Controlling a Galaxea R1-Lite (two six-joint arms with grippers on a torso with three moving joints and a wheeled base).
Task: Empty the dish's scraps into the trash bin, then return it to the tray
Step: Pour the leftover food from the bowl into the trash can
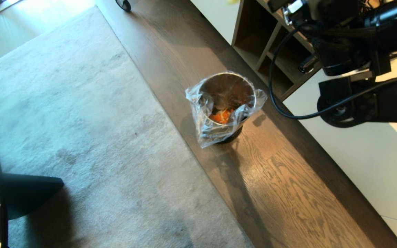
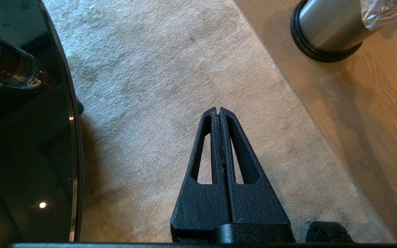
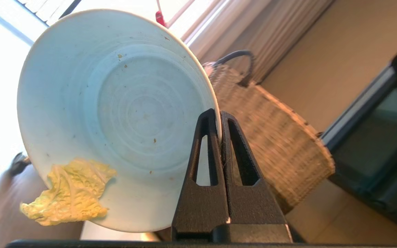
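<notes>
My right gripper (image 3: 219, 115) is shut on the rim of the dish (image 3: 115, 113), a pale round shallow dish held tilted on edge with its inside facing the camera. One pale yellow leafy scrap (image 3: 67, 193) clings to its rim and hangs over it. In the head view only the right arm (image 1: 357, 44) shows, up at the right of the trash bin (image 1: 226, 100). The bin is silver with a clear bag, and orange and yellow scraps (image 1: 222, 116) lie inside it. My left gripper (image 2: 219, 109) hangs shut and empty over the carpet. The tray is out of view.
A grey carpet (image 1: 64, 120) borders the wooden floor (image 1: 281, 179) where the bin (image 2: 329, 27) stands. A glossy black round table (image 2: 22, 137) is at my left. A wooden shelf unit (image 1: 264, 41) and a wicker basket (image 3: 274, 137) stand behind the right arm.
</notes>
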